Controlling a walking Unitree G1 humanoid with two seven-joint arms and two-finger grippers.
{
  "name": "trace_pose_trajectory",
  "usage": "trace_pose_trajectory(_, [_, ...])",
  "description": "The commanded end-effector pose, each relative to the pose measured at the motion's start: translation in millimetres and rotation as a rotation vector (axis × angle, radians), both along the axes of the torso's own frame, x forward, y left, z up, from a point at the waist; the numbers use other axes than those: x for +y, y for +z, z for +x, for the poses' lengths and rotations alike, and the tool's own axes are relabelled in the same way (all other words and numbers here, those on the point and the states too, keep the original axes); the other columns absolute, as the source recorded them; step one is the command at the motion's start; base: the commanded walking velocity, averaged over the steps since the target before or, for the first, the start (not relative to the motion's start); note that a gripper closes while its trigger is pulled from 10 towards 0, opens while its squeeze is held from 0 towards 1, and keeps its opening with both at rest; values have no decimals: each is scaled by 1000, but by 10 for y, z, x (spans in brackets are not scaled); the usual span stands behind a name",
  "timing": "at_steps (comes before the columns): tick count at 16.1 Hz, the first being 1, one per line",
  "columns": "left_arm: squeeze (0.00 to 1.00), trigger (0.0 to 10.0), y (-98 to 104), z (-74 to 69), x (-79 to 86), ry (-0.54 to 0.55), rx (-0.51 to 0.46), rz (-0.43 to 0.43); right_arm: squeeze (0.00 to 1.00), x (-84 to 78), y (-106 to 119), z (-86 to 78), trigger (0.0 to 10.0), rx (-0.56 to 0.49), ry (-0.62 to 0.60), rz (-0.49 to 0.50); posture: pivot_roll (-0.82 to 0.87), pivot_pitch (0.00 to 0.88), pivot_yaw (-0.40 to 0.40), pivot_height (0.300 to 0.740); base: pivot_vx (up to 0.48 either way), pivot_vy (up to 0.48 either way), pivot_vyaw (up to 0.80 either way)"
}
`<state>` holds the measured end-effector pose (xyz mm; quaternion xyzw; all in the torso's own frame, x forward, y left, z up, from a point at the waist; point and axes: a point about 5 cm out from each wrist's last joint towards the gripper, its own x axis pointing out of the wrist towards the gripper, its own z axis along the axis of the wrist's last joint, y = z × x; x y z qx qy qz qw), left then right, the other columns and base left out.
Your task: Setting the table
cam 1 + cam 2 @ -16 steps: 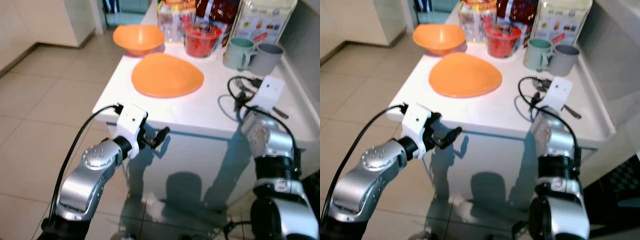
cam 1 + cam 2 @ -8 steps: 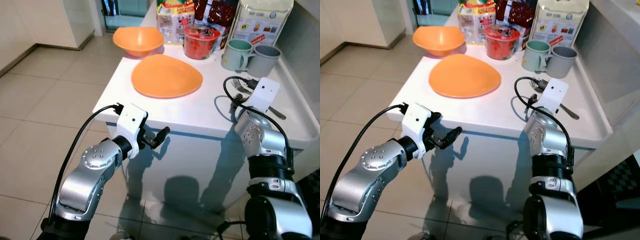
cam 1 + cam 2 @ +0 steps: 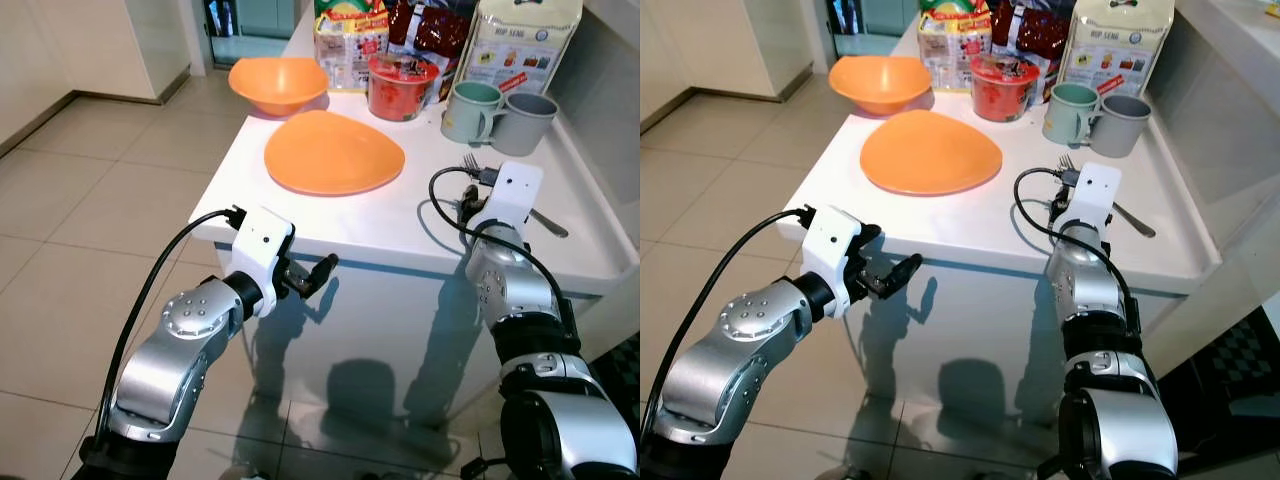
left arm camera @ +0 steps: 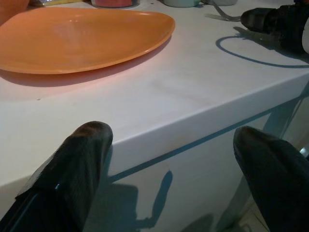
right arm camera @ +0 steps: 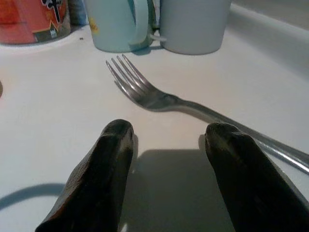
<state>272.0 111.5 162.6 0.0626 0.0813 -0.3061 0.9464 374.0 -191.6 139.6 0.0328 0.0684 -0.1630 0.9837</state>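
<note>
Right hand (image 5: 166, 140) low over the white worktop (image 3: 400, 215), fingers apart w/ nothing between — fork (image 5: 159, 99) lies flat just beyond the tips, near the teal mug (image 3: 472, 108) & grey mug (image 3: 520, 120). Left hand (image 3: 322, 268) spread wide at the worktop's front edge, below the orange plate (image 3: 333, 152).

The fork (image 5: 159, 99) is bright polished metal. The orange plate (image 3: 333, 152) and orange bowl (image 3: 278, 82) look like smooth, slightly glossy plastic. The white tabletop (image 3: 400, 225) is smooth and matt. The floor tiles (image 3: 90, 200) are glossy. The right gripper's fingers (image 5: 104, 169) are matt black.
</note>
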Motion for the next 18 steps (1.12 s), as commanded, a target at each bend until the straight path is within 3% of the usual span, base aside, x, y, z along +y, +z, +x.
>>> trace_pose_trajectory(1, [0, 10000, 15, -28, -11, -12, -3, 2, 0, 11, -271, -78, 10000, 106, 9, 33, 118, 93, -7, 740, 0, 0, 0])
trace_pose_trajectory(3, [0, 10000, 9, -23, -5, -11, -5, 11, 0, 41, -218, -61, 10000, 81, 28, 38, 116, 95, -5, 740, 0, 0, 0])
trace_pose_trajectory(6, [0, 10000, 8, -1, 4, -6, -3, 7, 0, 153, 188, -9, 10000, -101, 111, -55, 106, 91, -5, 740, 0, 0, 0])
trace_pose_trajectory(8, [0, 10000, 2, 0, -27, -12, -3, 3, 0, 187, 279, 1, 10000, -137, 120, -59, 102, 87, -6, 740, 0, 0, 0])
trace_pose_trajectory(18, [0, 10000, 4, 3, -32, -14, -4, 2, 0, 197, 272, 1, 10000, -133, 125, -58, 101, 86, -6, 740, 0, 0, 0])
